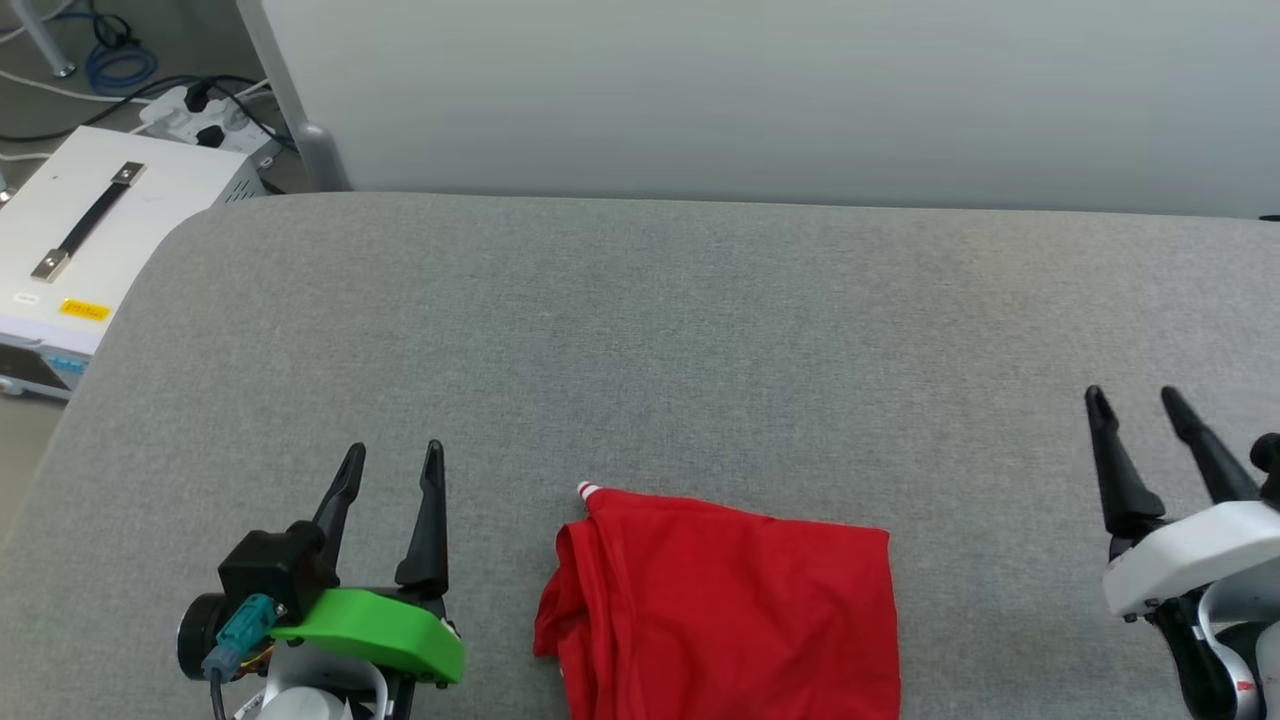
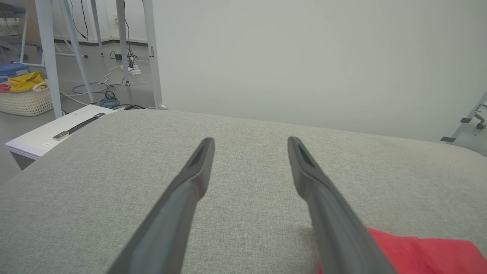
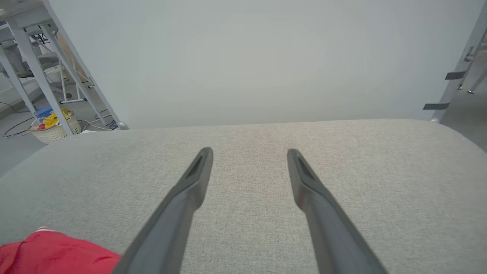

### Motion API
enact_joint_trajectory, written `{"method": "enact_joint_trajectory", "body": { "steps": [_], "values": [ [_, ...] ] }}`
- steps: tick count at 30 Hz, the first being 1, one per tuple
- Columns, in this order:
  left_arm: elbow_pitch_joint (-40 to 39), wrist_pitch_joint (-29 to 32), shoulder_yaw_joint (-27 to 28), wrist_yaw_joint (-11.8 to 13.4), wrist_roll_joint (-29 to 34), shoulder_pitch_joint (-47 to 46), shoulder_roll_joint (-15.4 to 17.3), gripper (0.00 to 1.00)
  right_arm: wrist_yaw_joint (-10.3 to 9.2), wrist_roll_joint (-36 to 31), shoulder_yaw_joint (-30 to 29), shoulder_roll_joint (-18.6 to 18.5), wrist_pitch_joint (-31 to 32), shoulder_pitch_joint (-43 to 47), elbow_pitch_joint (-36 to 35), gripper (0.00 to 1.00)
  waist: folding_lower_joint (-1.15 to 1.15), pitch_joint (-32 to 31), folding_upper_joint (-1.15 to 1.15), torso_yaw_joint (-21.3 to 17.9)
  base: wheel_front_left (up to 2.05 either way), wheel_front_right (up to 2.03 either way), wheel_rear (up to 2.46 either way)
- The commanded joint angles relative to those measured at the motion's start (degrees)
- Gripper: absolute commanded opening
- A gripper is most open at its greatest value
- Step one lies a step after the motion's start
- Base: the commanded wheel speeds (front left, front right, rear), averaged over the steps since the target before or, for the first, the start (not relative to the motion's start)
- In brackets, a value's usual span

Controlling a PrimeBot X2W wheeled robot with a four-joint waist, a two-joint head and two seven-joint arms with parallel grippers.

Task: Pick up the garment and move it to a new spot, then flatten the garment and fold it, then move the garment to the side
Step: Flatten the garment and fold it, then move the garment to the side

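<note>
Left gripper (image 1: pixel 394 450): fingers spread wide, nothing between them, tips pointing towards the far edge of the bench (image 1: pixel 640 330). It is located at the near left of the bench, close to the left edge of the garment (image 1: pixel 730 610) but not touching it. A green bracket (image 1: pixel 380 625) and a black camera housing (image 1: pixel 275 565) are mounted at its wrist.

Right gripper (image 1: pixel 1132 393): fingers likewise spread wide and holding nothing. It is located at the near right of the bench, well apart from the garment.

Garment: red, lying on the bench at the near edge, between the two grippers and nearer the left one. Its lower part is cut off by the bottom of the head view. The top and right edges run straight; the left edge is bunched into soft folds. A small piece of red-white striped trim (image 1: pixel 587 490) shows at the far left corner.

Left wrist view: the left gripper (image 2: pixel 250 139) stands above bare grey fabric, with a corner of the garment (image 2: pixel 418 255) beside its right finger at the lower right.

Right wrist view: the right gripper (image 3: pixel 249 150) stands above bare fabric, with the garment (image 3: pixel 57 253) at the lower left.

Surroundings: a pale wall panel (image 1: pixel 760 90) behind the bench; a white case (image 1: pixel 90 230) with a black strap handle, a power strip (image 1: pixel 200 120) and cables on the floor at the left; a woven basket (image 2: pixel 24 101) further off.
</note>
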Motion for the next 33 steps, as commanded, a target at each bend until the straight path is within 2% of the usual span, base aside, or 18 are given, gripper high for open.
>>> {"method": "enact_joint_trajectory", "body": {
  "steps": [1,6,16,29,33],
  "values": [
    [0.12,-0.11,0.39,0.37,-0.16,0.69,0.26,1.0,0.01,-2.1,-0.33,0.56,-1.23,1.08,-1.78,1.0,0.0,-0.39,0.0,-0.48,0.0,0.0,0.0],
    [0.94,-0.24,0.41,0.53,-0.34,1.51,0.2,1.0,0.01,-6.82,-0.55,2.02,-2.56,4.87,-7.24,1.0,0.0,-1.57,0.0,-0.9,0.0,0.0,0.0],
    [2.84,-0.24,-0.37,0.2,-0.34,2.17,0.51,1.0,0.01,-9.04,-1.52,5.85,-1.27,13.52,-13.11,1.0,0.0,-2.63,0.0,-1.33,0.0,0.0,0.0],
    [4.47,-0.52,-0.39,-0.62,-0.39,0.53,0.79,1.0,0.01,-9.81,-1.75,6.94,-0.15,14.14,-14.46,1.0,0.0,-2.04,0.0,-1.88,0.0,0.0,0.0],
    [4.41,-0.59,-0.5,-0.71,-0.29,-0.26,0.57,1.0,0.01,-8.11,-3.01,6.89,0.96,13.8,-13.91,1.0,0.0,-1.37,0.0,-1.3,0.0,0.0,0.0]
  ]
}}
